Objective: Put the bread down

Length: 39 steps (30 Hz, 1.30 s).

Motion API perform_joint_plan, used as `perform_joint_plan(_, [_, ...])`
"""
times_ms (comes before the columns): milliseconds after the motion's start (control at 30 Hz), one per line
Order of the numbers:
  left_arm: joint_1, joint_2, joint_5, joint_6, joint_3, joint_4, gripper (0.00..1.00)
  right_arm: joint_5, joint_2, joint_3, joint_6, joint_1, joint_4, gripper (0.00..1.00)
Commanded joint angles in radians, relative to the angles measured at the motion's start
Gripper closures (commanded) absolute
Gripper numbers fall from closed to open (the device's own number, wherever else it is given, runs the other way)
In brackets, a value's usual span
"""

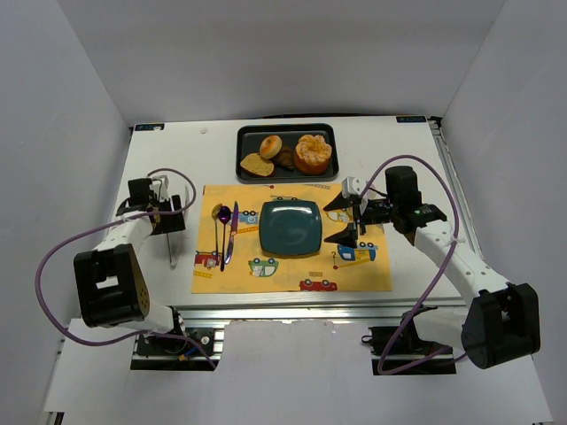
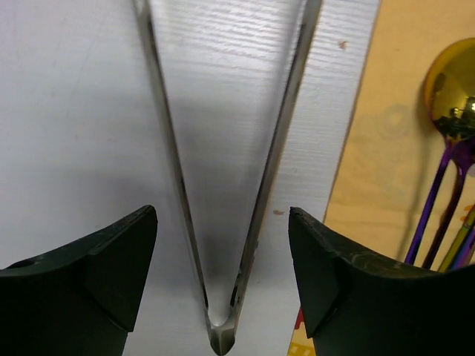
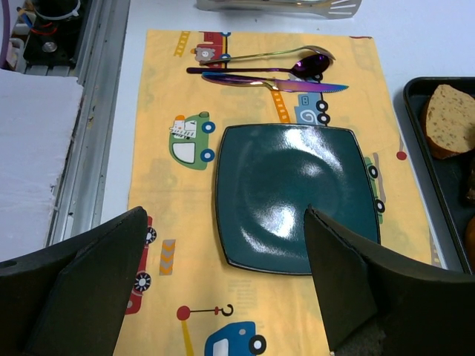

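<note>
White worktop between white walls; the bread lies in the black tray at the far edge.
The small round bun sits at the tray's far left, just beside a toast slice, a dark piece and an orange ruffled pastry. Nearer, a yellow car-print placemat carries a teal square plate, with a purple spoon and knife to its left. The right gripper hangs over the mat just right of the plate, jaws spread and holding nothing. The left gripper is low over the bare worktop left of the mat, jaws apart on either side of the hinge end of metal tongs, with a gap showing at each arm.
</note>
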Motion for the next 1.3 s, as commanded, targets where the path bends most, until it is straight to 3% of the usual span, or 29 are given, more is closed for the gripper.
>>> perform_joint_plan(0, [-0.013, 0.000, 0.089, 0.080, -0.007, 0.039, 0.19, 0.015, -0.004, 0.004, -0.003, -0.005, 0.024, 0.11])
perform_joint_plan(133, [-0.044, 0.000, 0.121, 0.097, -0.053, 0.071, 0.20, 0.019, 0.008, 0.005, 0.000, -0.005, 0.029, 0.11])
perform_joint_plan(367, [-0.056, 0.055, -0.055, 0.060, -0.037, 0.065, 0.24, 0.027, 0.008, 0.016, -0.003, -0.009, 0.024, 0.11])
perform_joint_plan(467, [-0.056, 0.066, -0.055, 0.048, -0.034, 0.074, 0.25, 0.029, 0.005, 0.010, -0.003, -0.012, 0.025, 0.11])
perform_joint_plan(800, [-0.128, 0.190, -0.135, 0.017, 0.013, 0.026, 0.40, 0.036, -0.002, 0.014, 0.002, -0.031, 0.030, 0.10])
perform_joint_plan(900, [-0.135, 0.231, -0.150, 0.000, 0.022, 0.025, 0.53, 0.035, -0.002, 0.022, 0.002, -0.037, 0.033, 0.11])
perform_joint_plan(933, [-0.135, 0.241, -0.158, -0.003, 0.027, 0.019, 0.64, 0.036, -0.004, 0.022, 0.002, -0.040, 0.033, 0.11])
perform_joint_plan(1000, [-0.133, 0.250, -0.181, -0.003, 0.033, 0.017, 0.75, 0.039, -0.008, 0.023, 0.000, -0.044, 0.033, 0.11])
perform_joint_plan(1033, [-0.133, 0.188, -0.204, -0.044, 0.055, 0.017, 0.92, 0.041, -0.014, 0.023, 0.000, -0.057, 0.029, 0.11])
perform_joint_plan(1067, [-0.134, 0.125, -0.175, -0.073, 0.108, -0.022, 0.99, 0.039, -0.019, 0.023, -0.001, -0.061, 0.024, 0.11])
perform_joint_plan(1167, [-0.185, 0.002, 0.059, -0.211, 0.252, -0.064, 1.00, 0.038, -0.027, 0.030, -0.001, -0.078, 0.009, 0.10])
perform_joint_plan(1233, [-0.290, -0.040, 0.261, -0.428, 0.274, 0.021, 0.93, 0.035, -0.030, 0.030, -0.001, -0.087, 0.009, 0.11])
perform_joint_plan(1267, [-0.320, -0.054, 0.296, -0.548, 0.257, 0.098, 0.86, 0.033, -0.033, 0.027, 0.000, -0.092, 0.009, 0.11])
